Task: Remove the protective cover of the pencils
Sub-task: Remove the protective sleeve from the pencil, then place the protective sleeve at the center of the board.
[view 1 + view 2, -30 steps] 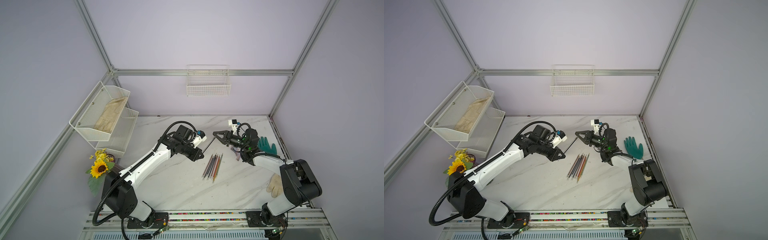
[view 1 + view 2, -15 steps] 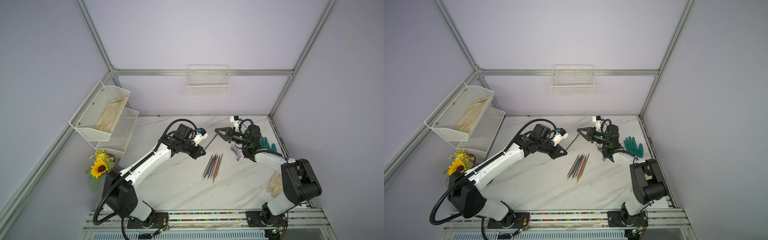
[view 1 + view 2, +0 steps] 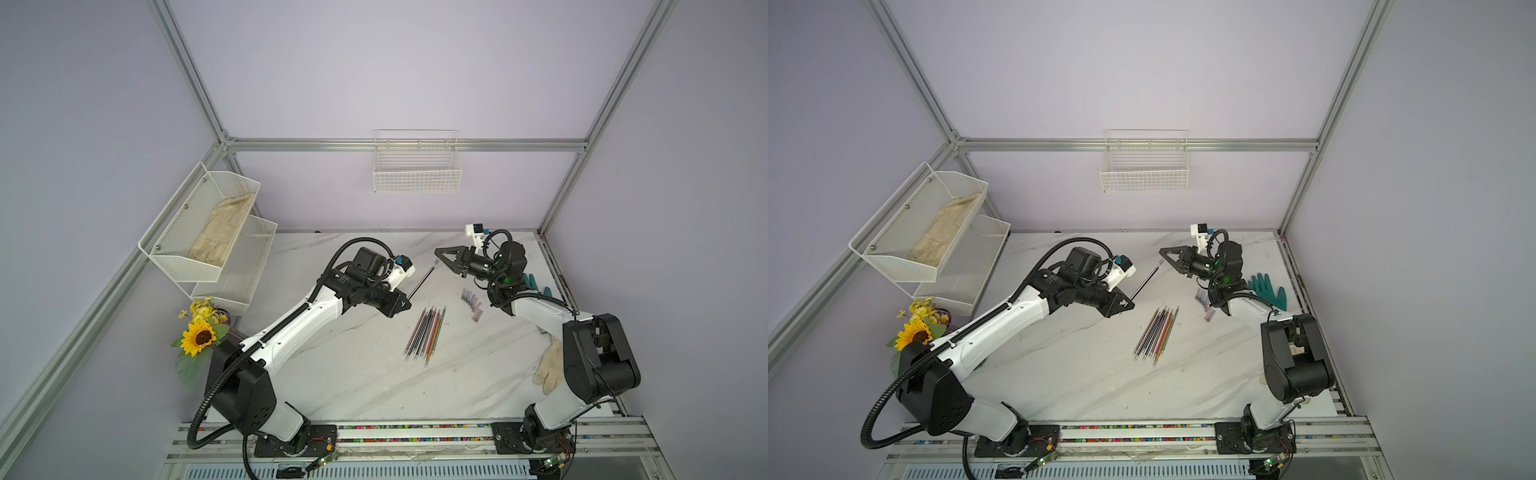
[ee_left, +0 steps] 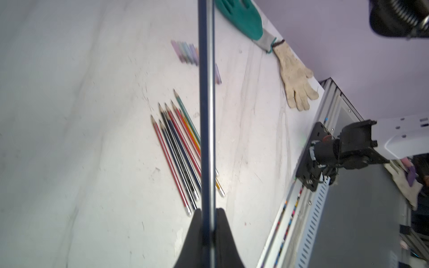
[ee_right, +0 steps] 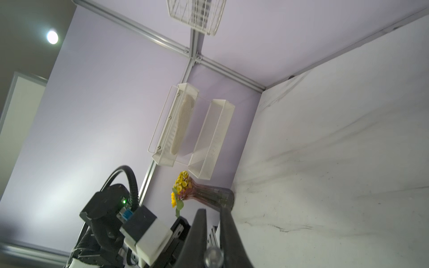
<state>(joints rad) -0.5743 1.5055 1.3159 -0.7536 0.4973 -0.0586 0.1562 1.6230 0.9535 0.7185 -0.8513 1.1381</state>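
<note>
My left gripper (image 3: 408, 301) (image 4: 207, 210) is shut on the lower end of a dark pencil (image 3: 422, 280) (image 4: 207, 116). The pencil slants up toward my right gripper (image 3: 436, 251) (image 5: 212, 208). In the right wrist view a round, translucent cover (image 5: 213, 255) sits pinched between the right jaws. In both top views the pencil's dark far end (image 3: 1160, 262) stops just short of that gripper. I cannot tell whether the cover is off the pencil. Several bare pencils (image 3: 428, 332) (image 4: 181, 148) lie side by side mid-table. Several pastel covers (image 3: 471, 303) (image 4: 185, 52) lie to their right.
A teal glove (image 3: 536, 284) and a cream glove (image 3: 548, 370) lie along the table's right edge. A two-tier mesh shelf (image 3: 199, 232) and a sunflower vase (image 3: 201, 332) stand at the left. A wire basket (image 3: 417, 166) hangs on the back wall.
The right gripper has moved up and toward the back right. The left gripper and its pencil shifted slightly the same way, and the right jaws drew away from the pencil's far end.
</note>
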